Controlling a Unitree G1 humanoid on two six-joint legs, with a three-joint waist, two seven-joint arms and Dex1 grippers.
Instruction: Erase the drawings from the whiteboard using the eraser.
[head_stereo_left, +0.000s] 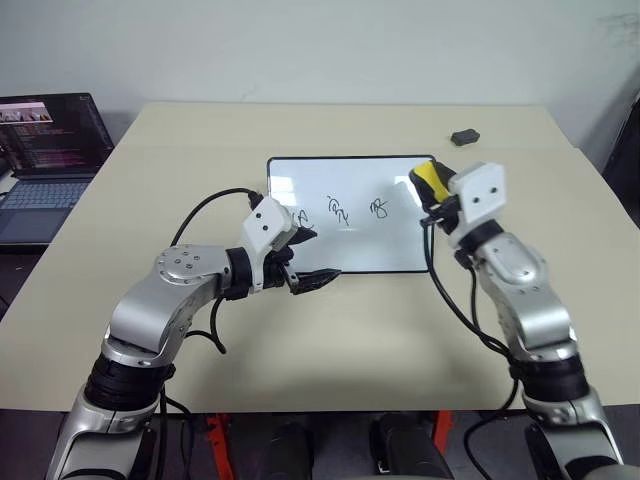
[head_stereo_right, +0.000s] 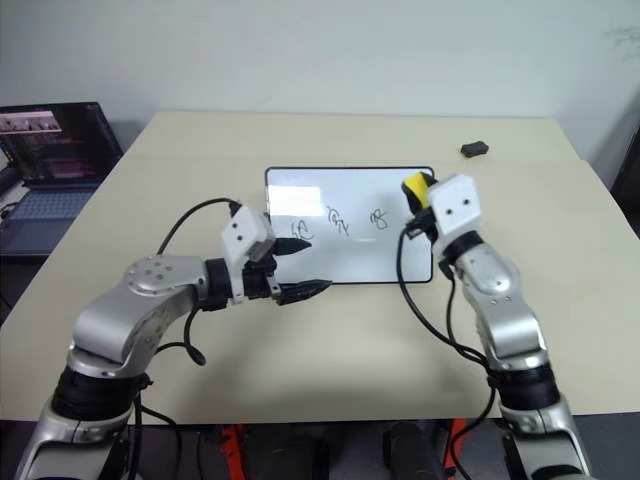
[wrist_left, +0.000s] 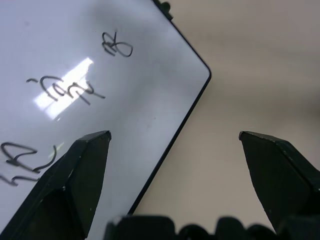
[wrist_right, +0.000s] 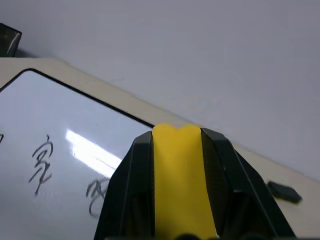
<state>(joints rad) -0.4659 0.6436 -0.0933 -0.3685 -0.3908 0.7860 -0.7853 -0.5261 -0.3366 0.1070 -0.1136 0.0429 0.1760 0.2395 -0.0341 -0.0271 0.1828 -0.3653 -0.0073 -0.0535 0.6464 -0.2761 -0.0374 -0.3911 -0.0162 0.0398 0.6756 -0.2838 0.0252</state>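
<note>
A wide beige table (head_stereo_left: 330, 330) filled most of the scene, set against a pale wall. Off its left edge sat an open laptop (head_stereo_left: 45, 160) with a lit screen, on a lower surface. In the middle of the table lay the whiteboard (head_stereo_left: 345, 215), a small white rectangle in a thin black frame with rounded corners, flat on the tabletop. Two silver robot arms reached in from the near edge, one on each side of the board. The left gripper (head_stereo_left: 310, 258) hovered at the board's near left corner, its two black fingers spread wide apart and holding nothing; from its wrist camera one fingertip sat over the white surface and the other over bare table, with the board's black edge running between them. The right gripper (head_stereo_right: 420, 195) was raised over the board's right end, its fingers pressed in on the eraser (wrist_right: 182, 185), a small yellow block pinched between them and pointing up and away, lifted clear of the board. Across the middle of the board ran the drawings (head_stereo_left: 340, 212), three small dark marker scribbles in a row, all unerased, with the leftmost partly hidden behind the left gripper. Near the far right of the table, well apart from the board, lay a small dark grey lump (head_stereo_left: 465, 136).
</note>
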